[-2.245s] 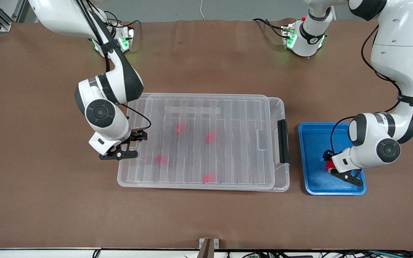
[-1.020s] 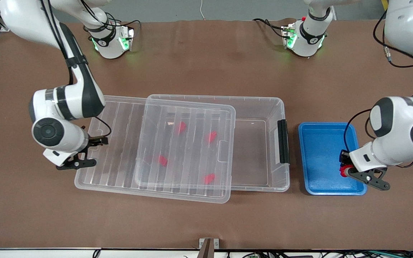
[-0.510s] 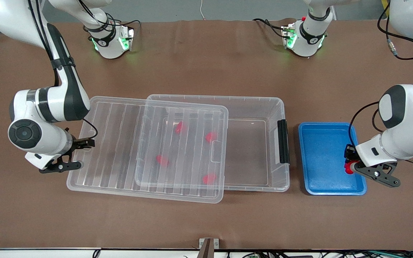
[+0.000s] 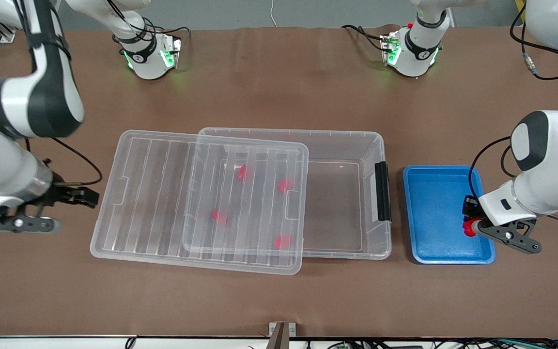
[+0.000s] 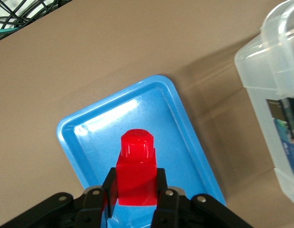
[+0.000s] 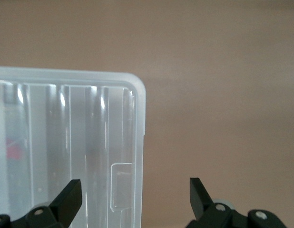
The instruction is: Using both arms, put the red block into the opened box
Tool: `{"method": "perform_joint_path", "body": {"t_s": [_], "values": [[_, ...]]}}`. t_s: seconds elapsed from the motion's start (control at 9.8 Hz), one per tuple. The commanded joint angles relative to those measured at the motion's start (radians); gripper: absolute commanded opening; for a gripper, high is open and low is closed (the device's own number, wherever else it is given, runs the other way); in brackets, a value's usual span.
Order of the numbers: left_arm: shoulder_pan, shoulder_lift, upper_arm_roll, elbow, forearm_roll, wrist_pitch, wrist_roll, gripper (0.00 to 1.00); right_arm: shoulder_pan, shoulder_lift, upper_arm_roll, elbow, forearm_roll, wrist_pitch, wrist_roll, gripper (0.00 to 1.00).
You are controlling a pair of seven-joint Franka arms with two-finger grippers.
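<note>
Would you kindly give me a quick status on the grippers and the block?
Left gripper shut on red block, over blue tray. Right gripper open, clear of lid. Lid half covers box.

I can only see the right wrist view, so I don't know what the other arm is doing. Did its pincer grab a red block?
Observer: Yes. The left pincer is shut on a red block, over the blue tray.
Operator: Is the box open enough?
Observer: Partly. The lid lies slid toward the right arm's end, so the box is uncovered near its black handle.
Operator: Anything inside already?
Observer: Four red blocks, under the lid. Your open right pincer hangs by the lid's end.
</note>
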Motion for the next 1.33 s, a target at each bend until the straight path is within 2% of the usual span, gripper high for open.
{"method": "perform_joint_path", "body": {"t_s": [0.0, 0.2, 0.31, 0.51, 0.92, 1.22], "values": [[0.004, -0.025, -0.037, 0.007, 0.001, -0.079, -0.081, 0.00, -0.038, -0.159, 0.011, -0.032, 0.039, -0.094, 0.021, 1.00], [0.002, -0.067, -0.080, 0.009, 0.001, -0.136, -0.168, 0.00, -0.059, -0.249, -0.025, -0.035, 0.114, -0.233, 0.002, 1.00], [0.001, -0.074, -0.112, 0.026, 0.001, -0.151, -0.236, 0.00, -0.067, -0.265, -0.053, -0.049, 0.139, -0.266, -0.016, 1.00], [-0.019, -0.062, -0.160, 0.027, 0.004, -0.153, -0.375, 0.00, -0.075, -0.259, -0.081, -0.110, 0.162, -0.217, -0.062, 1.00], [-0.088, 0.013, -0.161, 0.027, 0.006, -0.139, -0.572, 0.00, -0.076, -0.257, -0.082, -0.118, 0.162, -0.176, -0.067, 1.00], [-0.154, 0.045, -0.160, 0.029, 0.010, -0.070, -0.730, 0.00, -0.078, -0.257, -0.082, -0.118, 0.162, -0.177, -0.065, 1.00]]}}
